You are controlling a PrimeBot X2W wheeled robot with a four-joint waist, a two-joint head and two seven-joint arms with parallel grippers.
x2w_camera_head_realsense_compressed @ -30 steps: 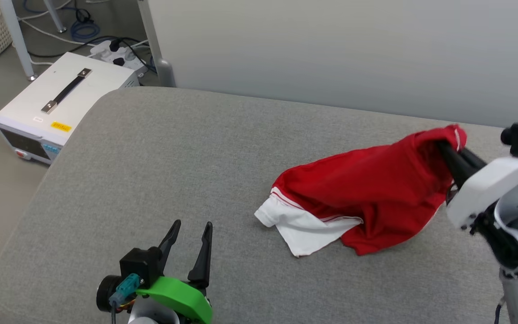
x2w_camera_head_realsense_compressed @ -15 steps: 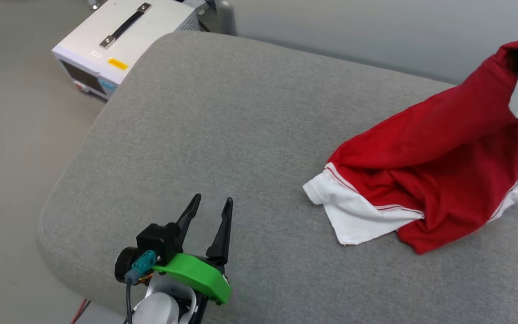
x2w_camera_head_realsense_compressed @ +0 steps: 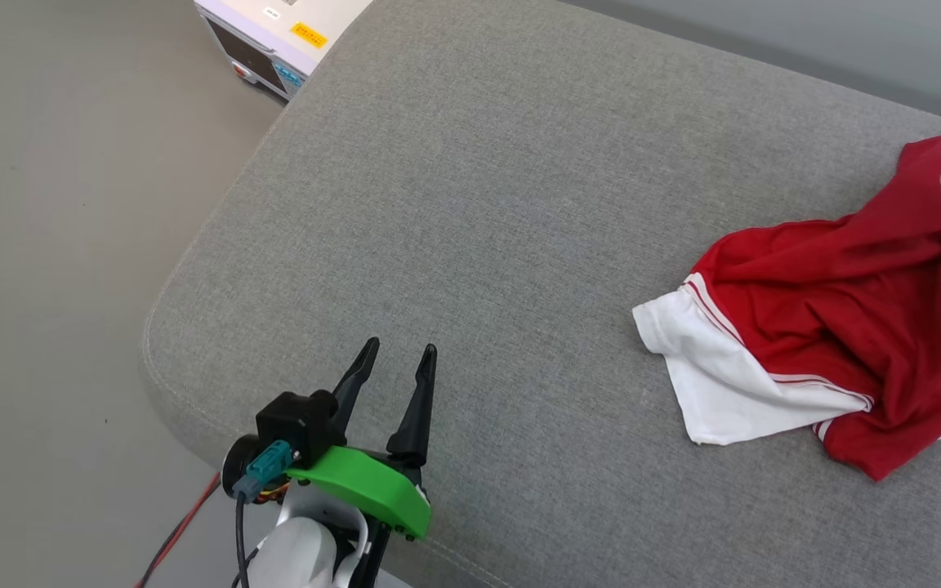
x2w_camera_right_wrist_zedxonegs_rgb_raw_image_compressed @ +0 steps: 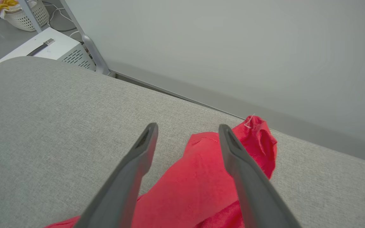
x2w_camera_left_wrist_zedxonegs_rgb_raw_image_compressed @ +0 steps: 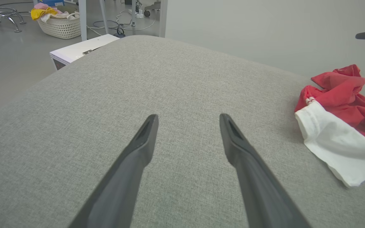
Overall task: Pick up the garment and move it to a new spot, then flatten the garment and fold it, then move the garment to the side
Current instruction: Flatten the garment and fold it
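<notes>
Big grey upholstered cushion [x2w_camera_head_realsense_compressed: 519, 204] takes up most of the head view, with bare floor [x2w_camera_head_realsense_compressed: 54, 245] to its left and a pale grey wall [x2w_camera_right_wrist_zedxonegs_rgb_raw_image_compressed: 233, 47] behind it in the right wrist view.

The garment [x2w_camera_head_realsense_compressed: 846, 302] lies crumpled on the cushion at the right side of the head view. It is mostly red, bunched in loose folds, and one white sleeve [x2w_camera_head_realsense_compressed: 732, 384] with red-and-white stripe trim is spread flat toward the cushion's middle. No lettering is readable. The far red end sits near the cushion's back edge, close to the wall.

A white equipment box [x2w_camera_head_realsense_compressed: 274, 33] stands on the floor just off the cushion's far left corner.

Left gripper [x2w_camera_head_realsense_compressed: 400, 347] is over the cushion's near edge with its fingers spread wide and nothing between them, well apart from the garment.

Right gripper [x2w_camera_right_wrist_zedxonegs_rgb_raw_image_compressed: 188, 126] is above the red end of the garment, fingers spread apart. Cloth shows in the gap below but is not pinched — cannot tell if the fingers touch it.

A wicker basket [x2w_camera_left_wrist_zedxonegs_rgb_raw_image_compressed: 60, 27] of clothes sits on the floor far back in the left wrist view.
</notes>
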